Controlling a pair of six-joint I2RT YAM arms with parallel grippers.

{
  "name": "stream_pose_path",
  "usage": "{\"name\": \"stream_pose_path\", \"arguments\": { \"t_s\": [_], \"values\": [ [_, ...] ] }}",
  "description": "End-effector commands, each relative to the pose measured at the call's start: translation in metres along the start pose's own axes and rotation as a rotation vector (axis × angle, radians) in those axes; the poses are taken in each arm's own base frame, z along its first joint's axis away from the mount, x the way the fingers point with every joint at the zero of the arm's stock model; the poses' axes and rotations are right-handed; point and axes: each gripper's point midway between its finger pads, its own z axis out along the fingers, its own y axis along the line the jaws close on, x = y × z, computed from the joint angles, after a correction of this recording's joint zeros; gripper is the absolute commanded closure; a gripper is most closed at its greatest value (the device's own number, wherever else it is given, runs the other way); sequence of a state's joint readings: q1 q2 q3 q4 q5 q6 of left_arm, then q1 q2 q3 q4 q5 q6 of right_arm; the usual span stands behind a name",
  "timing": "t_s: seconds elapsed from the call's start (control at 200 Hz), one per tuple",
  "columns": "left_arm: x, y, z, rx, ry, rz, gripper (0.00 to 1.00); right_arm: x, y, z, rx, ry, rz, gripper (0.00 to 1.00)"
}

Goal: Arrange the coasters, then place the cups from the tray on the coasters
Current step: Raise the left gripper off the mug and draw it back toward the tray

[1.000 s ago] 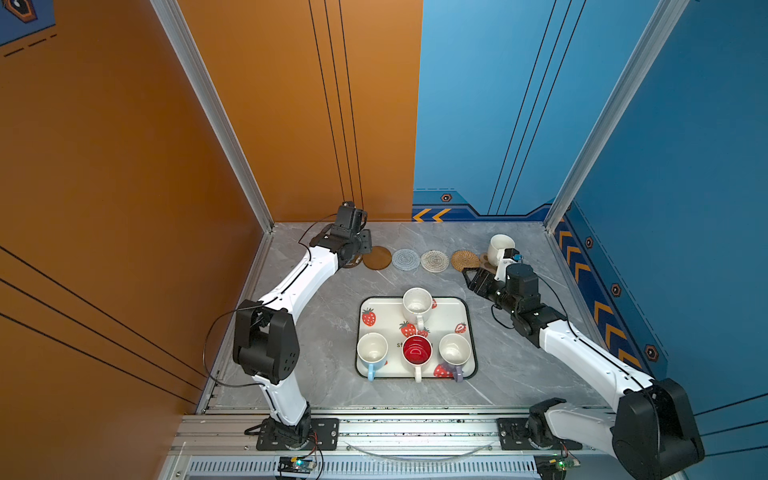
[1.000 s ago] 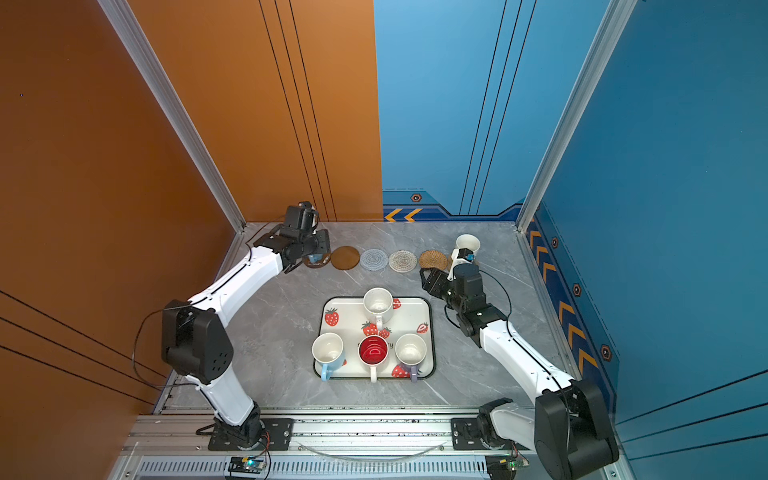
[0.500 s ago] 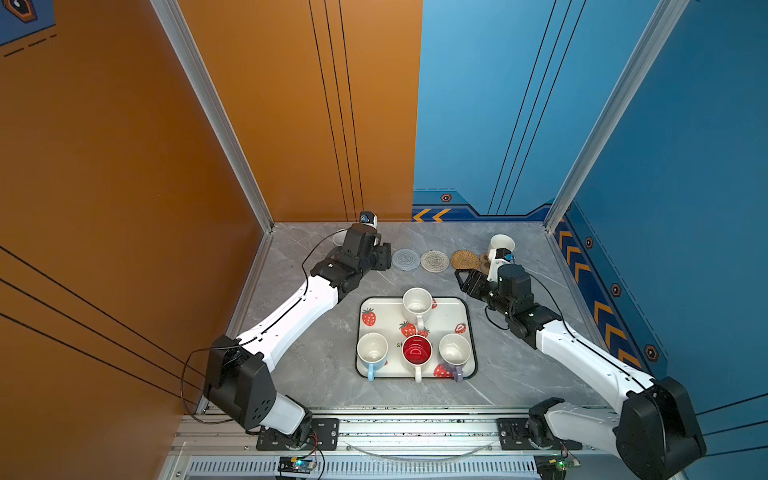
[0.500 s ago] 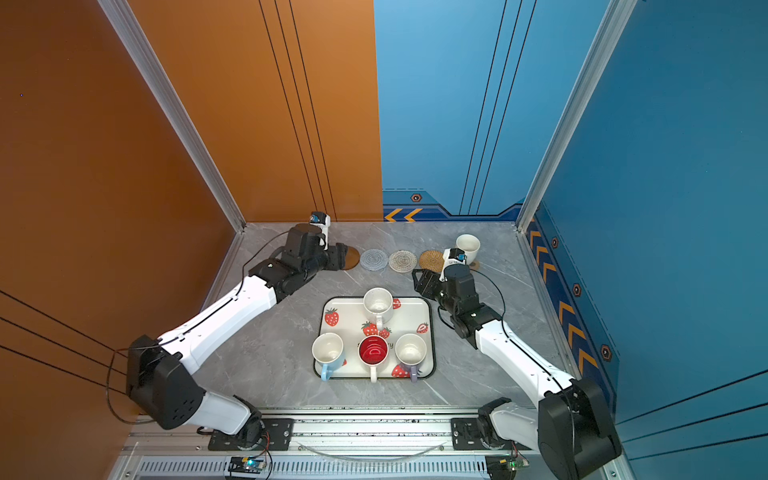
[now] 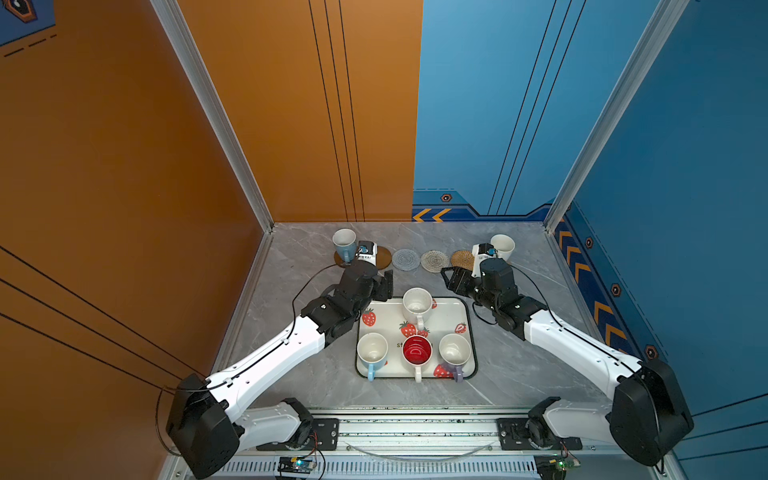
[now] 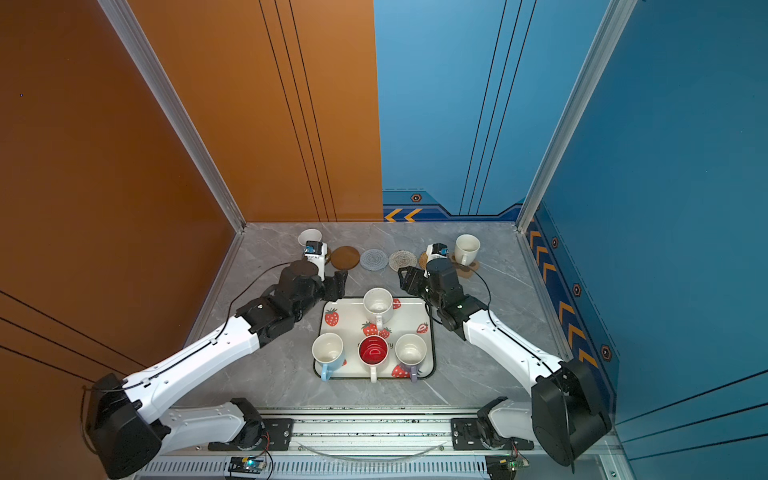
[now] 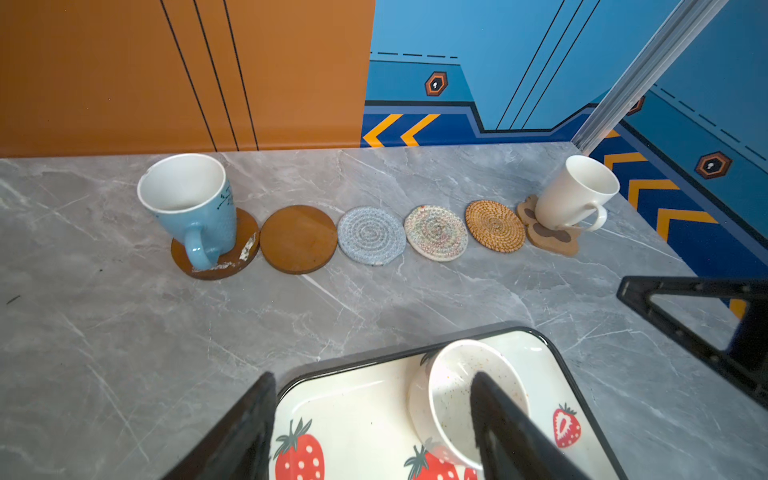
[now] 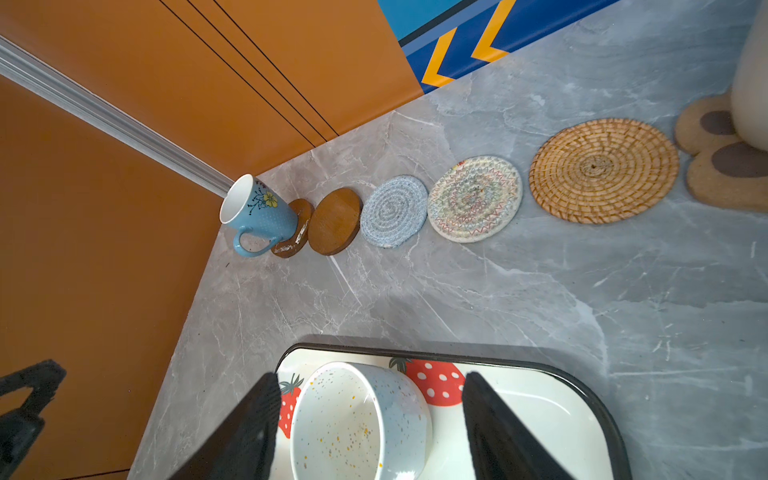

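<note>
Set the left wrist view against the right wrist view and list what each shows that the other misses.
Only the left wrist view shows the white cup whole, handle included, on the paw-print coaster. Only the right wrist view shows the yellow flower on the light blue cup. Both show the row of round coasters and the speckled cup on the tray.
</note>
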State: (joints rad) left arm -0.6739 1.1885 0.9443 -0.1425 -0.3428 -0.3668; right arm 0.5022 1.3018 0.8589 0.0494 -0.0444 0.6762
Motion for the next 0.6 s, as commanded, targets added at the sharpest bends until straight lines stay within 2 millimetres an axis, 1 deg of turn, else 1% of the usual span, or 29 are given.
{"name": "stream_pose_path", "arguments": {
  "t_s": [0.0, 0.045, 0.105, 0.2, 0.361, 0.421, 0.596],
  "values": [
    [-0.013, 0.004, -0.012, 0.002, -0.084, -0.049, 0.24, -0.006, 0.004, -0.002, 0.035, -0.003, -0.046, 0.32],
    [-0.013, 0.004, -0.014, 0.013, -0.099, -0.060, 0.23, -0.006, 0.003, -0.004, 0.053, 0.002, -0.059, 0.32],
    [-0.013, 0.000, -0.017, 0.044, -0.116, -0.070, 0.22, -0.006, -0.001, -0.007, 0.081, 0.007, -0.075, 0.32],
    [-0.012, -0.003, -0.018, 0.076, -0.130, -0.085, 0.21, -0.009, -0.001, -0.015, 0.099, 0.002, -0.090, 0.32],
    [-0.003, -0.009, -0.014, 0.104, -0.105, -0.068, 0.20, -0.014, -0.002, -0.029, 0.130, -0.012, -0.111, 0.32],
    [-0.004, -0.012, -0.013, 0.116, -0.100, -0.058, 0.19, -0.014, -0.004, -0.034, 0.145, -0.010, -0.121, 0.32],
    [0.004, -0.015, -0.009, 0.136, -0.081, -0.039, 0.16, -0.015, 0.000, -0.046, 0.155, 0.018, -0.168, 0.30]
  ]
}}
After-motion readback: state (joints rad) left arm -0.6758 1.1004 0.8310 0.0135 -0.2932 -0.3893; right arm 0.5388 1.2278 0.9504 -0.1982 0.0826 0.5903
